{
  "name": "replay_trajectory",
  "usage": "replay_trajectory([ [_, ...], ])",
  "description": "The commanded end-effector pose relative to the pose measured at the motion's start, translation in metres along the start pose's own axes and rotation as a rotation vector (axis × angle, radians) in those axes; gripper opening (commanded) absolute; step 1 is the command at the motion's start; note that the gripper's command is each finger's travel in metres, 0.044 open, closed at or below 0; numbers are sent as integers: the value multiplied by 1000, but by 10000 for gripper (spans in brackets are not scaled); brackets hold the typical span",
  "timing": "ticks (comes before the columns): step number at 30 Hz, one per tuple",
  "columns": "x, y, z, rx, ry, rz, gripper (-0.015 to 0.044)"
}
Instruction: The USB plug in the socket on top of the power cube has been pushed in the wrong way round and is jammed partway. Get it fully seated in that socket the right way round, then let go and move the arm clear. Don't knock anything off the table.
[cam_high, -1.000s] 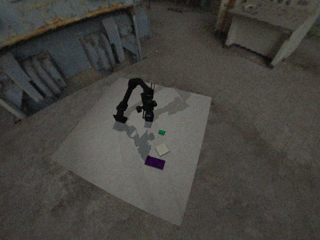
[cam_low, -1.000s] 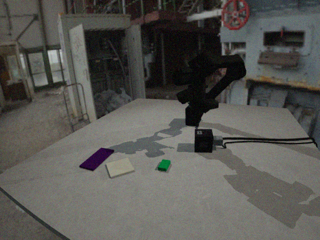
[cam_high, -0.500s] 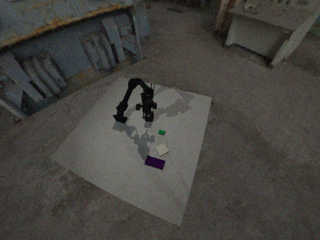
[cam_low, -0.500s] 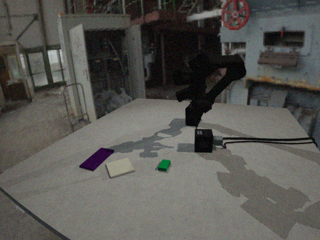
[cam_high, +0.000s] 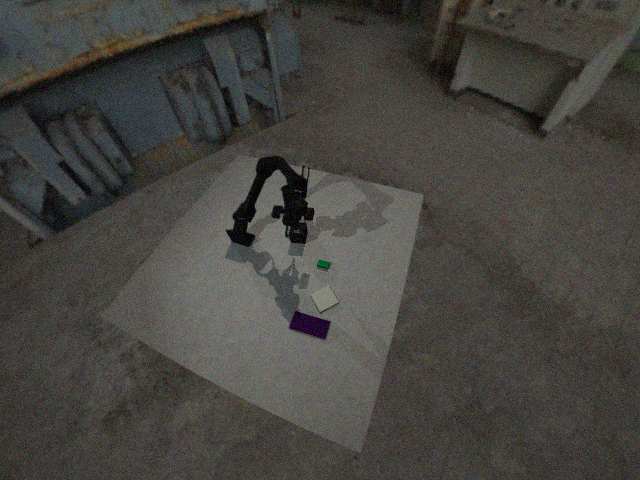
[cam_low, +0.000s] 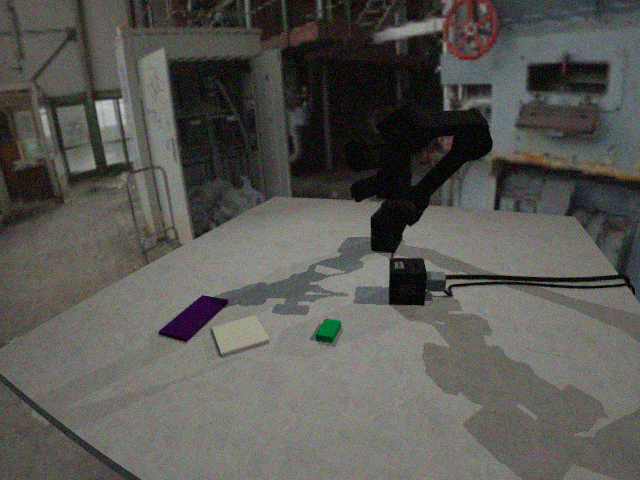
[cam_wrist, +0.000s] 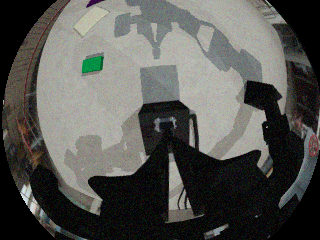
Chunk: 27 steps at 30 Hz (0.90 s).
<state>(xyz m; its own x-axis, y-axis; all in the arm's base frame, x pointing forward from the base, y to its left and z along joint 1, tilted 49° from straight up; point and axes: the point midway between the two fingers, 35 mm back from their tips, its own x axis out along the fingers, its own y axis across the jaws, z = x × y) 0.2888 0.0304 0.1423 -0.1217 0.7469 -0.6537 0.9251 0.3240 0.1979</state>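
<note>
The black power cube (cam_high: 298, 235) (cam_low: 407, 284) (cam_wrist: 148, 126) stands upright on the pale table, with light markings on its top. My gripper (cam_low: 391, 253) (cam_wrist: 168, 141) points down at the cube's top. Its narrow fingertips are almost together, shut on the USB plug, which is small, dark and mostly hidden by the fingers. The tips are at or just above the cube's top face. The frames do not show how deep the plug sits or which way round it faces. The socket opening is hidden too.
A grey block (cam_low: 436, 281) with black cables (cam_low: 537, 277) sticks out from the cube's side. A green block (cam_high: 323, 264) (cam_low: 328, 330) (cam_wrist: 93, 64), a cream tile (cam_high: 325, 299) (cam_low: 240, 334) (cam_wrist: 91, 21) and a purple slab (cam_high: 309, 325) (cam_low: 193, 317) lie on the table (cam_high: 248, 330).
</note>
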Motion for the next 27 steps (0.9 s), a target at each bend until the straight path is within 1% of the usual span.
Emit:
replay_trajectory([
  [1, 0, -1, 0, 8, 0, -1, 0],
  [27, 3, 0, -3, 2, 0, 0, 0],
])
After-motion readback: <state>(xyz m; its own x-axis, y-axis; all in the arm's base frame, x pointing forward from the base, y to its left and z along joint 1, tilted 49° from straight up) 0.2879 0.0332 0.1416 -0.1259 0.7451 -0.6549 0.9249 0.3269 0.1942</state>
